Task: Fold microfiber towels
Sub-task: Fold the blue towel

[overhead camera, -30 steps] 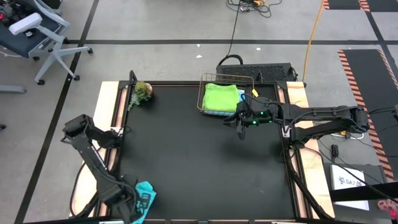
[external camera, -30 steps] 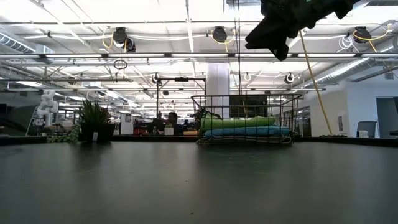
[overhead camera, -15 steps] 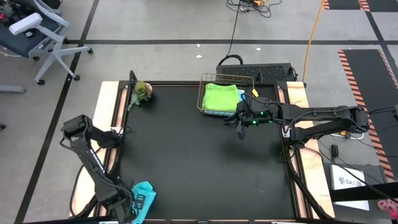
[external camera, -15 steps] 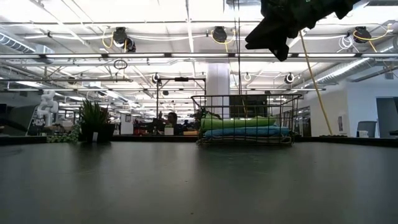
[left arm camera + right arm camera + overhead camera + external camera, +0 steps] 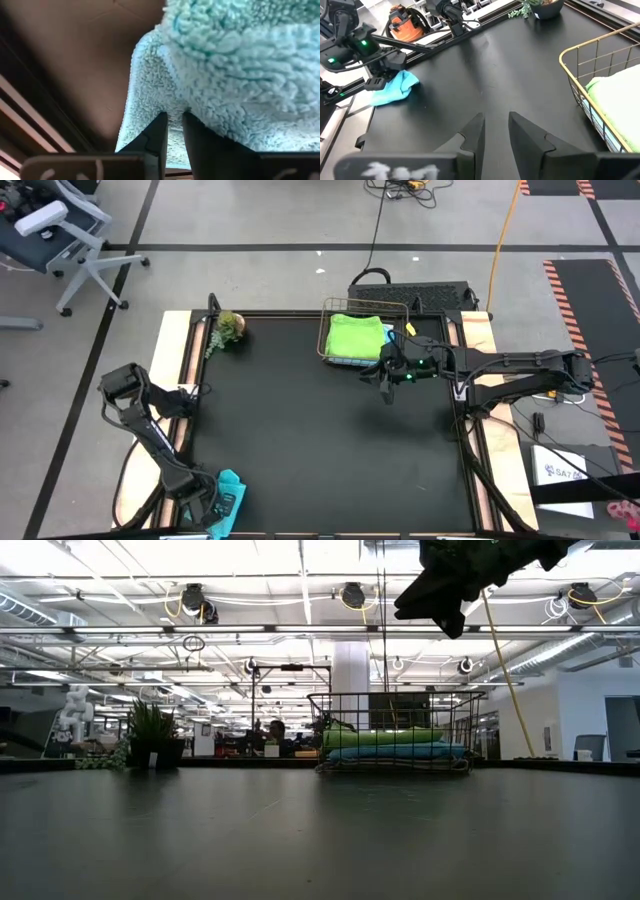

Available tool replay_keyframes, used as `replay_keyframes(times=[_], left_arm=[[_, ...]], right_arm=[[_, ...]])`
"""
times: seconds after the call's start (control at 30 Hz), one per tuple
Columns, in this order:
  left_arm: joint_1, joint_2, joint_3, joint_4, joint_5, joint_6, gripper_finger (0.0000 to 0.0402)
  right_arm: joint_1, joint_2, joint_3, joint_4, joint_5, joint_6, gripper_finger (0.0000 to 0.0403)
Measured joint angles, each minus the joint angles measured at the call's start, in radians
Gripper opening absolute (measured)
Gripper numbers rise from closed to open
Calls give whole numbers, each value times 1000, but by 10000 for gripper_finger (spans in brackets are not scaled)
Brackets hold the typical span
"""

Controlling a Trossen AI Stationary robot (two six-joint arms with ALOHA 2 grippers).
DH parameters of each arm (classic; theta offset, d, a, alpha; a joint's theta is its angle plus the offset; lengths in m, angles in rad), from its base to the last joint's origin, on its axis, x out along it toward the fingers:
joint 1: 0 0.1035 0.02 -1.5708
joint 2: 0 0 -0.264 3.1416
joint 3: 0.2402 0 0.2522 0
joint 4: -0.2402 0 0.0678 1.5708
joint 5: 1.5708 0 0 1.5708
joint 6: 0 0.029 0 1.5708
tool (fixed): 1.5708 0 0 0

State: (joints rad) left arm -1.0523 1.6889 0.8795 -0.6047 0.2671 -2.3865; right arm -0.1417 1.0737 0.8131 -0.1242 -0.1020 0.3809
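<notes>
Holding folded lime green towel (image 5: 355,335) atop blue towel (image 5: 395,752), wire basket (image 5: 327,308).

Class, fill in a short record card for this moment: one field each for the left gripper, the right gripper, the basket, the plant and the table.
left gripper: at the table's near left corner, shut on the teal towel
right gripper: hanging above the table beside the basket, holding nothing, fingers a little apart
basket: wire, at the far edge, with a folded green towel on top of a blue towel
plant: far left corner
table: black top, bare in the middle
</notes>
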Motion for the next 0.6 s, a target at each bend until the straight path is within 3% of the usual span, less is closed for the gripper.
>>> replay_keyframes(times=[0.23, 0.37, 0.6], left_arm=[[30, 1, -3, -14, -28, 28, 60], [75, 1, -4, -34, -53, 62, 20], [253, 3, -5, -29, -381, 225, 3]], right_arm=[[0, 0, 0, 0, 8, 12, 75], [0, 0, 0, 0, 27, 12, 69], [4, 0, 0, 0, 24, 23, 68]])
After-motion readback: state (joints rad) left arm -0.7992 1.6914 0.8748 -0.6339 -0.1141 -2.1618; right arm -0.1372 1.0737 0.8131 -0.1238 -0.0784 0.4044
